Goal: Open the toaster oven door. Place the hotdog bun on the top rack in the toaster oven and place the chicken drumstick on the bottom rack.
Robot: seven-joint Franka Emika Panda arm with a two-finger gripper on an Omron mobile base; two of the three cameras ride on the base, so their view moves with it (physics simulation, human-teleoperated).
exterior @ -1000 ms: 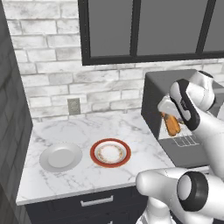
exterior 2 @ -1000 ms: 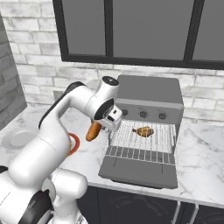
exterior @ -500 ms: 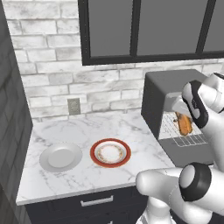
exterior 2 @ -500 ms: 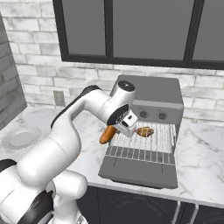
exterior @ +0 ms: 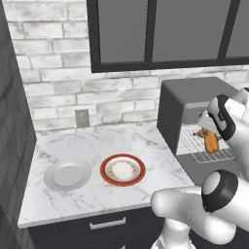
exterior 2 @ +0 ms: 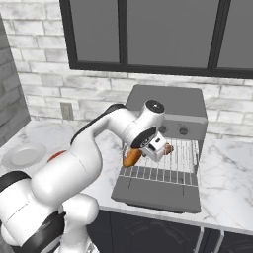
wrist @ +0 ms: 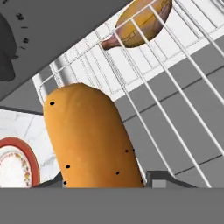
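hotdog bun (wrist: 89, 138) | clamped in my jaws, just before the open toaster oven (exterior 2: 168, 106) | chicken drumstick (wrist: 139, 24) lay beyond, under a pulled-out rack | I judged: level the bun, release gently onto top rack

End effector (wrist: 105, 183) fingertips behind hotdog bun (wrist: 89, 140)

The gripper (exterior 2: 148, 150) has swung in from beside the toaster oven (exterior 2: 165, 123) to right at its open mouth, carrying the hotdog bun (exterior 2: 131, 157) with it. The bun now hangs over the left end of the pulled-out rack (exterior 2: 160, 170), closer to the chicken drumstick (wrist: 139, 22) lying deeper in.
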